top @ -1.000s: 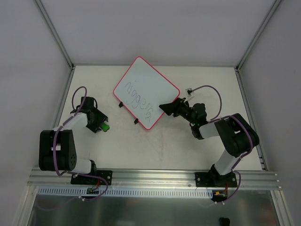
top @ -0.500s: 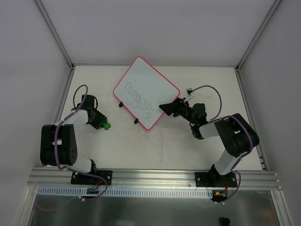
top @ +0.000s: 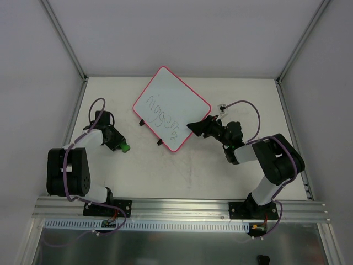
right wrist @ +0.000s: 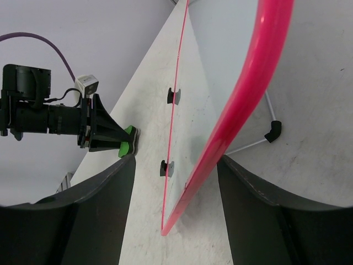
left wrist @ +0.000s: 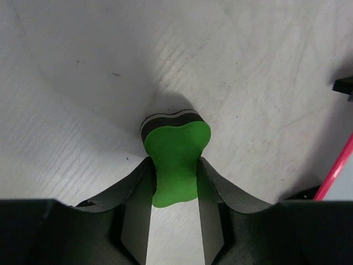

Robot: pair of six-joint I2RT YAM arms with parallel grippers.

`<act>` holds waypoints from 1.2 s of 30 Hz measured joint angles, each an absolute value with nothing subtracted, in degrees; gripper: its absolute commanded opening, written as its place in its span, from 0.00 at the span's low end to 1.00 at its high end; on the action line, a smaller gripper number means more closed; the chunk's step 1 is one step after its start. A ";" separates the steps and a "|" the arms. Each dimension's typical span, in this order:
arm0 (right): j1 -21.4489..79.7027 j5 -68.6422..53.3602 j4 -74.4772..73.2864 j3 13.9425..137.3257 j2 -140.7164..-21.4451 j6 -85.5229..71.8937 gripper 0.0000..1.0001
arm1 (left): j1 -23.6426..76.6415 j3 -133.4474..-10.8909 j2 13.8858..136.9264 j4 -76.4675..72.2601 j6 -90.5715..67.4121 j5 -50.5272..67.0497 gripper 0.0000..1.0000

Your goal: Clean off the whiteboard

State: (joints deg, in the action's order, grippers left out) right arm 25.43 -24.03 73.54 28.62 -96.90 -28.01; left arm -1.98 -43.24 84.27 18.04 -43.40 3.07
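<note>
The whiteboard [top: 172, 106], white with a pink-red frame and dark handwriting, lies tilted at the middle back of the table. My left gripper [top: 121, 146] is to its left, low on the table, shut on the green bone-shaped eraser [top: 126, 147]. In the left wrist view both fingers press the eraser [left wrist: 176, 152] at its narrow waist, and my left gripper [left wrist: 175, 162] holds it flat on the table. My right gripper [top: 194, 127] is at the board's lower right edge. It stands open [right wrist: 174, 165], with the whiteboard [right wrist: 215, 66] and its pink frame running between the jaws.
Two small black clips [top: 142, 122] [top: 160, 142] sit on the board's lower left edge. The pale table [top: 182, 171] is walled on three sides. A metal rail [top: 182, 208] carries both arm bases at the near edge. A strip of pink frame [left wrist: 336, 174] shows beside the left gripper.
My left gripper has closed on the green eraser and its arm has shifted slightly. The right gripper and the whiteboard have stayed where they were.
</note>
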 measured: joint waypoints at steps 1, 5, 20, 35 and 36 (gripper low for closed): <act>25.43 -24.03 73.52 28.60 -96.90 -27.99 0.64 | -1.98 -43.24 83.59 18.17 -42.41 3.09 0.00; 25.43 -23.99 73.54 28.58 -96.90 -27.97 0.68 | -1.98 -43.24 78.06 17.23 -37.67 4.43 0.00; 25.41 -23.79 73.54 28.25 -96.88 -28.25 0.51 | -1.98 -49.82 77.36 1.58 -31.64 19.49 0.00; 24.71 -21.71 73.80 25.12 -96.38 -29.74 0.23 | -1.98 -53.28 84.01 -13.78 -25.78 30.02 0.00; 24.73 -21.71 73.91 25.12 -96.36 -29.80 0.24 | -1.98 -53.56 84.14 -13.58 -25.28 29.91 0.00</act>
